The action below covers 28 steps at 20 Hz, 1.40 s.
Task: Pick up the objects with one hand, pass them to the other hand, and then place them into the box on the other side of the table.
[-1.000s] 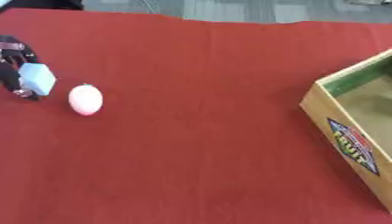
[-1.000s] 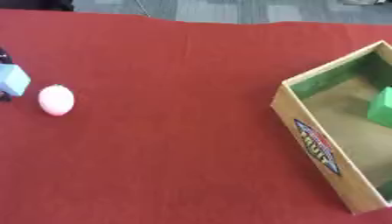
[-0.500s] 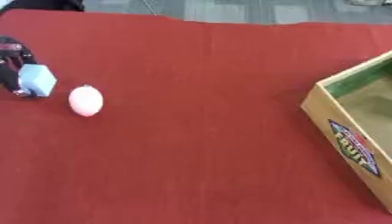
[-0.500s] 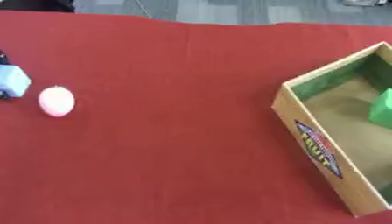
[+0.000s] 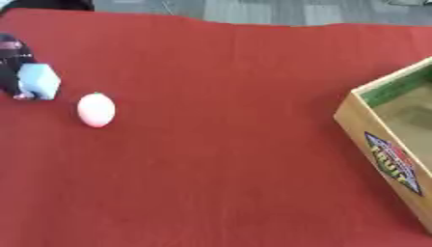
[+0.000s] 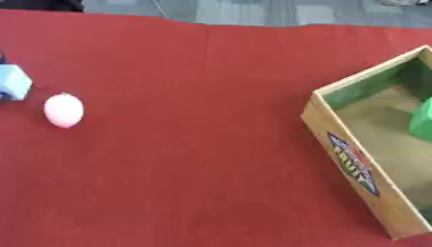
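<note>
At the table's left edge my left hand [image 5: 12,65], black, has its fingers curled round a light blue block [image 5: 39,81]. Most of the hand is cut off by the view's edge. A pink egg-shaped thing [image 5: 95,109] lies on the red cloth just right of the block, apart from it. The wooden box [image 6: 350,161], green on its inner walls, stands at the right side with a green block [image 6: 422,118] inside. My right hand shows in neither view.
The red cloth [image 5: 219,144] covers the whole table between the pink thing and the box. The table's far edge runs along the top, with grey floor beyond. A dark shape [image 6: 42,5] sits at the far left corner.
The light blue block and the left hand have shifted slightly toward the far edge relative to the pink thing. The pink thing and the box have not moved.
</note>
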### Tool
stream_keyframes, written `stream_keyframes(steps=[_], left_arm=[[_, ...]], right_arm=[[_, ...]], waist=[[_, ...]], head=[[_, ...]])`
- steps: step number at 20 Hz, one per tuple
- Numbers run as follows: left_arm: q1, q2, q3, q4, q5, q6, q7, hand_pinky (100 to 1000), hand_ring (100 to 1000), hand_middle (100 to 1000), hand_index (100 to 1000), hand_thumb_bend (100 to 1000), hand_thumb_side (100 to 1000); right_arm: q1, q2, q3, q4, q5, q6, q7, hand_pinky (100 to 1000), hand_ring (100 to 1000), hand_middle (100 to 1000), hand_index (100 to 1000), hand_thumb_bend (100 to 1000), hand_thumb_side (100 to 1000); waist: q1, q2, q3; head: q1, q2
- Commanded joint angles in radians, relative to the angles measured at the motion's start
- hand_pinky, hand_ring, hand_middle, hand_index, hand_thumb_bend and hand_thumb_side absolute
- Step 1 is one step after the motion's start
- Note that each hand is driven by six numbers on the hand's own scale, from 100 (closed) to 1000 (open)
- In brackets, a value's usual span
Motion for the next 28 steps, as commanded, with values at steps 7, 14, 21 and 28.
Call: stream_keyframes(steps=[7,14,21,28], left_arm=[[0.07,0.091,-0.029,-0.277,0.164,-0.025,0.134,745,590,466,409,306,100],[0.137,0.039,-0.088,-0.493,0.368,0.104,0.177,725,566,452,412,288,100],[0.167,-0.089,-0.131,-0.547,0.418,0.197,0.246,708,552,446,408,246,100],[0.187,-0.187,-0.163,-0.556,0.375,0.208,0.288,703,550,445,407,243,100]], right_arm=[[-0.023,-0.018,0.001,-0.009,-0.026,0.002,0.015,814,822,741,836,400,218],[-0.118,0.015,0.06,-0.038,-0.059,0.012,0.075,817,827,746,841,424,182],[-0.253,0.106,0.144,-0.078,-0.072,0.033,0.168,823,835,754,846,443,160],[-0.382,0.242,0.235,-0.118,0.005,0.029,0.259,837,855,774,855,533,124]], waist=[[-0.006,-0.09,0.044],[-0.003,-0.144,0.073],[-0.004,-0.173,0.078],[-0.013,-0.183,0.075]], head=[[-0.018,0.02],[-0.043,0.045],[-0.067,0.063],[-0.08,0.076]])
